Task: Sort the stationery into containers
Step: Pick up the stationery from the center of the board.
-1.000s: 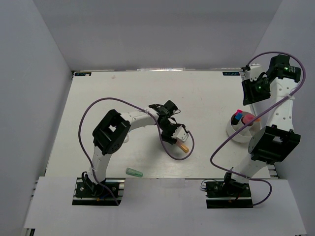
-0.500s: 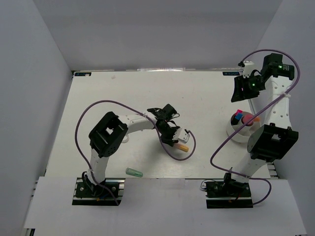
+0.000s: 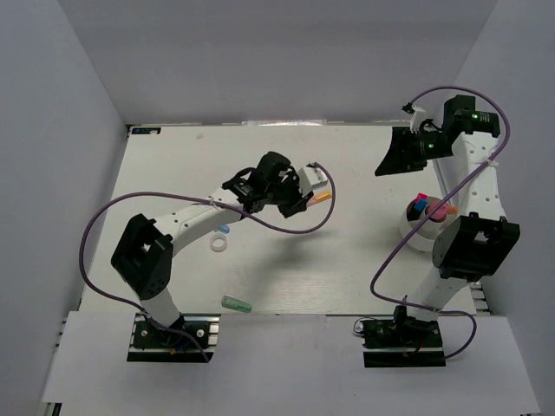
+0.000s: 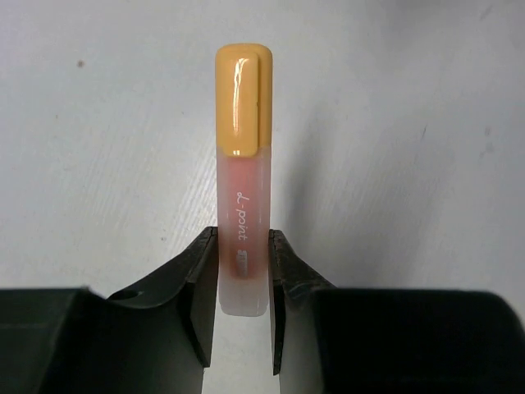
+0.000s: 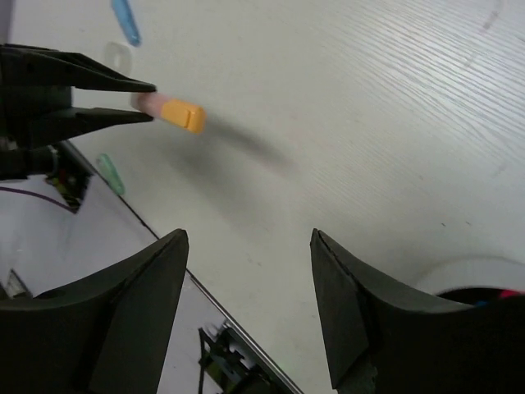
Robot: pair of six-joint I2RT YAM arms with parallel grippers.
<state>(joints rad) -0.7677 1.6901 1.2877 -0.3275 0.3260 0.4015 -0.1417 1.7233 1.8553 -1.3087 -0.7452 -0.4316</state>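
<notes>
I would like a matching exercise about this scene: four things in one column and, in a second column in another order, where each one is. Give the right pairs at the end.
Column one:
1. orange-capped marker
2. green marker
3. white ring
4. white cup

Column two:
A. lies alone near the front edge of the table
B. stands at the far right, with coloured pieces inside
C. clamped between the jaws of the left gripper
D. lies flat beside a small blue piece

Pairs: 1-C; 2-A; 3-D; 4-B
</notes>
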